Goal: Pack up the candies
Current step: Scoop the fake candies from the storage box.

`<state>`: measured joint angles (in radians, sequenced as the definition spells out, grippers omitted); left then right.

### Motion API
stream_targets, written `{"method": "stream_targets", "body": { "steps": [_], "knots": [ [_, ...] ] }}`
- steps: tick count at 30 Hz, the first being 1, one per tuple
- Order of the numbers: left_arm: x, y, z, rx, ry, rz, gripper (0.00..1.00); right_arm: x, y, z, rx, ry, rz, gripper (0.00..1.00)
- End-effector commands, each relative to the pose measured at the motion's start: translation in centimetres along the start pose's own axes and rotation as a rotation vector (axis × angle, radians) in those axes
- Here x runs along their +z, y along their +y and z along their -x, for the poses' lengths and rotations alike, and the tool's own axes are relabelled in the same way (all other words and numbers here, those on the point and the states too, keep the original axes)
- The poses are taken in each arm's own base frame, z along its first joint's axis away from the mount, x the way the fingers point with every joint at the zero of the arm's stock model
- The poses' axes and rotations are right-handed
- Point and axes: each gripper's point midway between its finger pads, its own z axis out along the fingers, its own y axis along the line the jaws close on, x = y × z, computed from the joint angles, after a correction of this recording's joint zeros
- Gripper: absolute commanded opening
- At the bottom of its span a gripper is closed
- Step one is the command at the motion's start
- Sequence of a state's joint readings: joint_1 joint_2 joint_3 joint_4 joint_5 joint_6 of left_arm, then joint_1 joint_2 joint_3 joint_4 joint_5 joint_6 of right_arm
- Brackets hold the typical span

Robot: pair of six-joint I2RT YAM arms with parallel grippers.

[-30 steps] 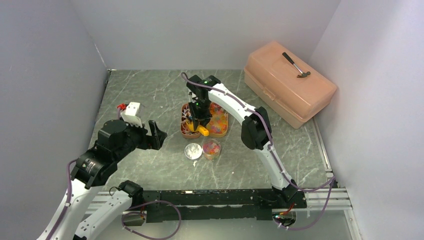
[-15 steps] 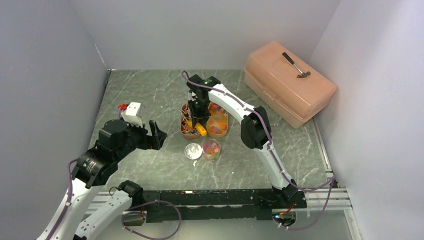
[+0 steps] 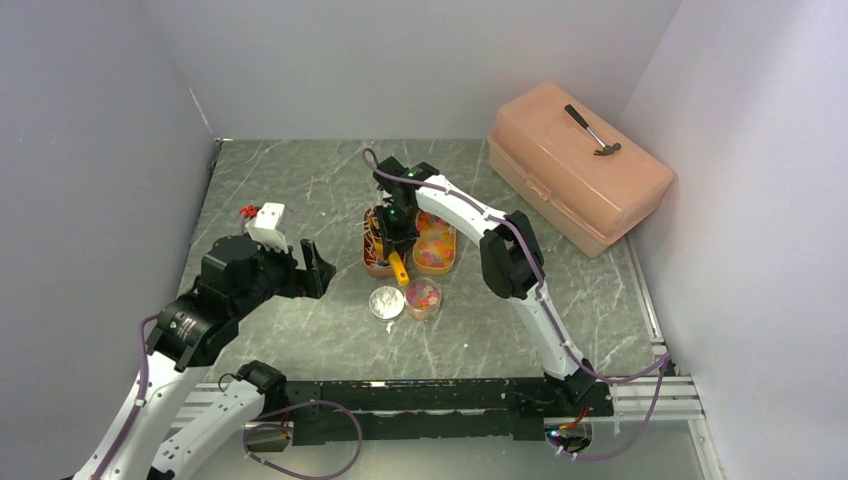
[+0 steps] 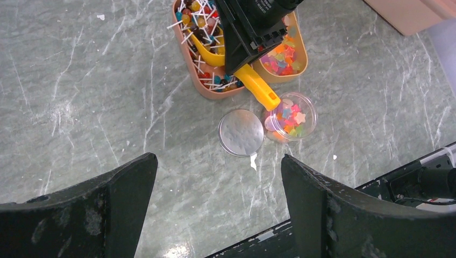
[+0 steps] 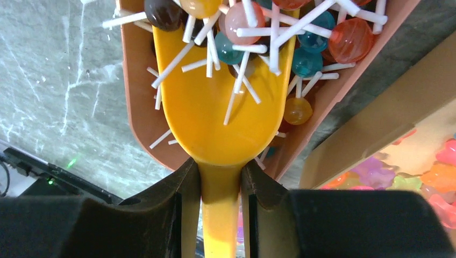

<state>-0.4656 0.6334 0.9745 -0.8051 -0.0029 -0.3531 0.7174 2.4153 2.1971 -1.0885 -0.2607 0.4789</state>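
Observation:
My right gripper (image 3: pixel 392 238) (image 5: pixel 220 180) is shut on the handle of the orange-yellow scoop (image 5: pixel 215 107) (image 4: pixel 259 88). The scoop's bowl lies in the left tan tray (image 3: pixel 368 266) among round candies on white sticks (image 5: pixel 306 54) (image 4: pixel 207 80); several rest in the bowl. The right tan tray holds orange, pink and yellow gummy candies (image 3: pixel 436 246) (image 4: pixel 279 56) (image 5: pixel 430 177). A small clear cup (image 3: pixel 422 297) (image 4: pixel 290 115) with gummies stands in front of the trays. My left gripper (image 3: pixel 310 268) (image 4: pixel 218 172) is open and empty, above the table left of the cup.
A round white lid (image 3: pixel 386 301) (image 4: pixel 240 132) lies flat beside the cup. A peach toolbox (image 3: pixel 575 165) with a hammer (image 3: pixel 592 130) on it stands at the back right. Grey walls close in on three sides.
My right gripper has moved the scoop a little left and deeper into the stick-candy tray. My left arm has shifted slightly and stays open.

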Motion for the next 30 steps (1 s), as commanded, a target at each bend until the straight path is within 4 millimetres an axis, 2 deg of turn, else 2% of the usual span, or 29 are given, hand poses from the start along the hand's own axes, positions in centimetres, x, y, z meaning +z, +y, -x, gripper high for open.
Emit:
{"method": "stream_targets", "body": {
  "steps": [1,10,30],
  "knots": [
    [0.4,-0.3,0.6,0.012,-0.019,-0.018,0.91,-0.8,-1.3,1.1,-0.048,-0.103,-0.092,0.0],
    [0.9,-0.2,0.4,0.012,0.002,-0.015,0.91,-2.0,-1.7,0.6,-0.062,-0.166,-0.104,0.0],
    [1.7,0.5,0.0,0.006,0.033,0.024,0.9,-6.2,-0.4,0.3,-0.118,-0.286,-0.057,0.0]
  ]
}}
